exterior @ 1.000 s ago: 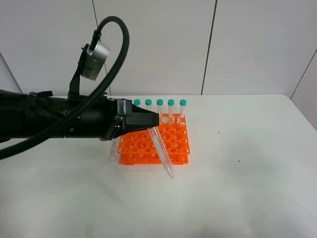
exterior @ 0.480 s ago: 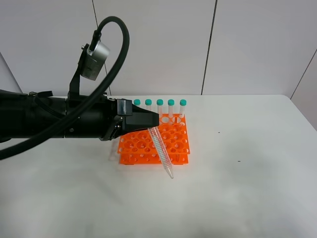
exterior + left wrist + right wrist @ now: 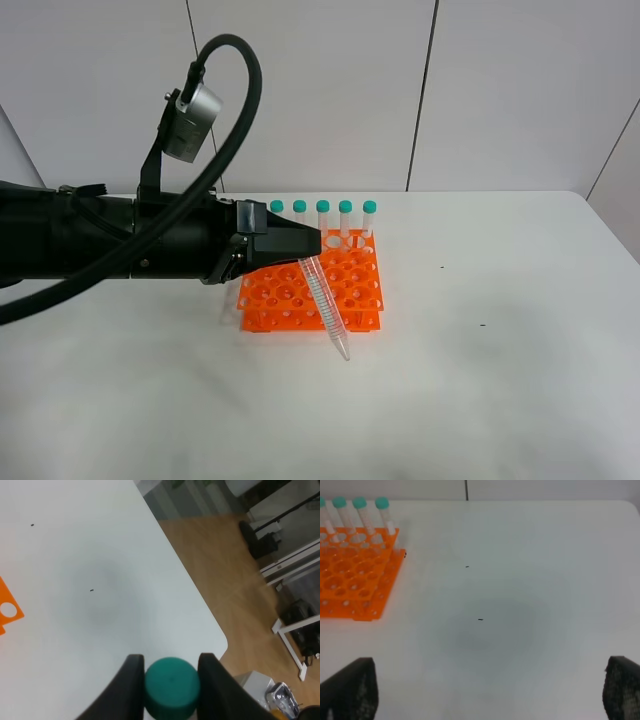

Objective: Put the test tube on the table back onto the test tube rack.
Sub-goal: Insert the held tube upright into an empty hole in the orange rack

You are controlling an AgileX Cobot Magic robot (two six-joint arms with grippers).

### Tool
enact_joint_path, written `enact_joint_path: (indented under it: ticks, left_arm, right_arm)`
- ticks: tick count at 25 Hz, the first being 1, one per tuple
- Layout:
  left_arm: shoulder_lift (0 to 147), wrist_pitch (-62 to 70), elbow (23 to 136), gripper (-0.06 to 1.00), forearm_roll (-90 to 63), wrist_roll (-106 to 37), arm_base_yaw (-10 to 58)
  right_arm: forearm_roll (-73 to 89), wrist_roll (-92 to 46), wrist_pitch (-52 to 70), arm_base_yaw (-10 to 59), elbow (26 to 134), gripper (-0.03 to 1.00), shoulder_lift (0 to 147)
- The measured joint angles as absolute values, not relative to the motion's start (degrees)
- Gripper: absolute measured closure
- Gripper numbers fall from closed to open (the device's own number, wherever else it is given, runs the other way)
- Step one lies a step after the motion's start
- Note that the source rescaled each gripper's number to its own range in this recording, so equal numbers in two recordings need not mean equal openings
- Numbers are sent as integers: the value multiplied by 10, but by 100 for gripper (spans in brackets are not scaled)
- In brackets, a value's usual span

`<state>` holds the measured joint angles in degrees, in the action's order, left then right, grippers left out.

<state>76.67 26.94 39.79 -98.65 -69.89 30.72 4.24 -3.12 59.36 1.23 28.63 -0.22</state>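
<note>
One test tube (image 3: 323,300) clamped in left gripper (image 3: 171,674); right gripper (image 3: 490,690) wide apart, empty.

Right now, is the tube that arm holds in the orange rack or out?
Out. The test tube hangs tilted from the left end effector, its tip beyond the near edge of the test tube rack, in no hole.

I counted one orange test tube rack (image 3: 355,285) and one table (image 3: 500,350). I saw five upright teal-capped tubes (image 3: 322,212) and one slanting test tube (image 3: 327,308).
</note>
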Motion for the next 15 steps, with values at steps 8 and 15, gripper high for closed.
enact_joint_path:
  ticks: [8,15]
  left_arm:
    - [759,311,398,94,-987,-699,307]
    - [676,320,399,94,-988,-698,307]
  right_arm:
    - [44,-31,594,12,286,-1,-2]
    - [45,-31,594,12,286,-1,-2]
